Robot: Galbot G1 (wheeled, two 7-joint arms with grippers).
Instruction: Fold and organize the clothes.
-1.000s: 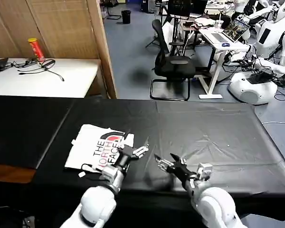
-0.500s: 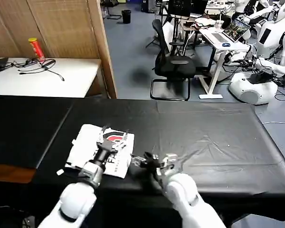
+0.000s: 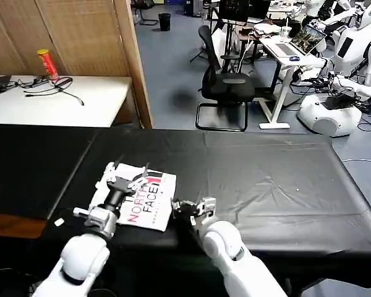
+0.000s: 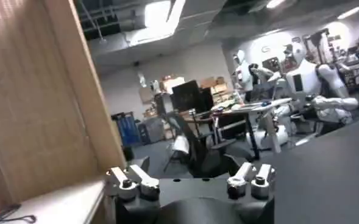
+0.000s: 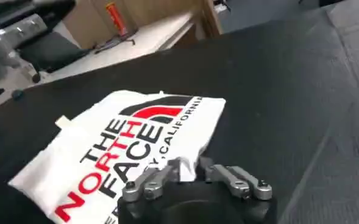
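Black cloth covers the long table (image 3: 266, 167), with an office of desks, a chair and parked robots behind at twelve o'clock. At about seven o'clock on the cloth lies the T-shirt (image 3: 149, 204), folded into a compact rectangle with its logo print up. The left gripper (image 3: 125, 176) hovers over the shirt's far left part, fingers spread apart and holding nothing. The right gripper (image 3: 184, 208) sits low just beside the shirt's three o'clock edge, fingers (image 5: 144, 184) a little apart and empty, pointing toward the print. The fold looks nearly done; to finish well, each gripper should probably press or nudge an edge lightly, squaring the packet without dragging the top layer open.
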